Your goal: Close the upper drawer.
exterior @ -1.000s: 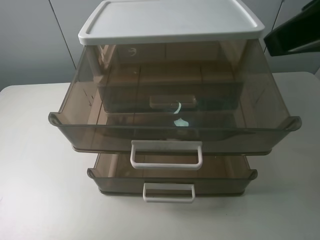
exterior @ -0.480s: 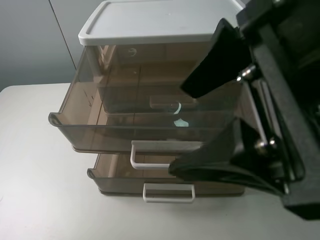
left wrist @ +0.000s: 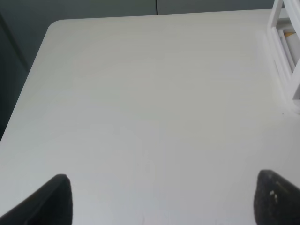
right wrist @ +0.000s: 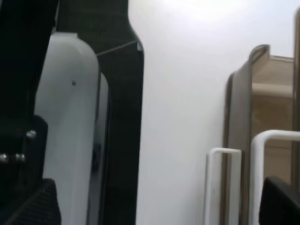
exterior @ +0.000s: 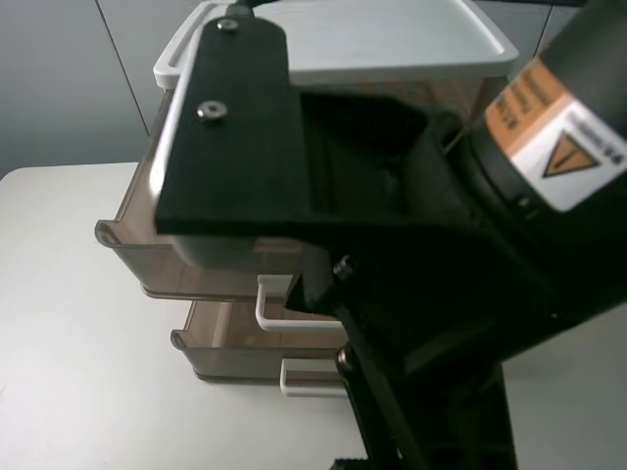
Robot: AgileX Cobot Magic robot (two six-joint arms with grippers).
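1. From up high, the right arm point(exterior: 441, 284) fills most of the view, a black bulk with an orange warning label point(exterior: 549, 127) on it, hanging in front of the drawer cabinet.
2. The upper drawer point(exterior: 132, 240) stands pulled out. Its smoky-brown front juts well forward of the white lid point(exterior: 392, 39) and overhangs the drawer below. Only its left front corner and a stub of its white handle point(exterior: 266, 302) show past the arm.
3. The lower brown drawer point(exterior: 235, 354) is also pulled out, less far, and part of its own white handle point(exterior: 306, 377) shows.
4. The right gripper point(right wrist: 159, 206) looks released. Its dark fingertips point(right wrist: 37, 204) sit at opposite edges of the wrist view, nothing is between them, and they touch neither drawer.
5. That wrist view shows a brown drawer edge point(right wrist: 236, 140) and two white loops close by, a thinner one point(right wrist: 224, 151) and a thicker one point(right wrist: 257, 178). I cannot tell which loop belongs to which drawer.
6. The left gripper point(left wrist: 166, 199) is spread wide and holds nothing, hovering over the bare white table point(left wrist: 140, 93).
7. A white frame point(left wrist: 286, 56) shows at one edge of the left wrist view, well apart from the left gripper's fingertips point(left wrist: 56, 201).
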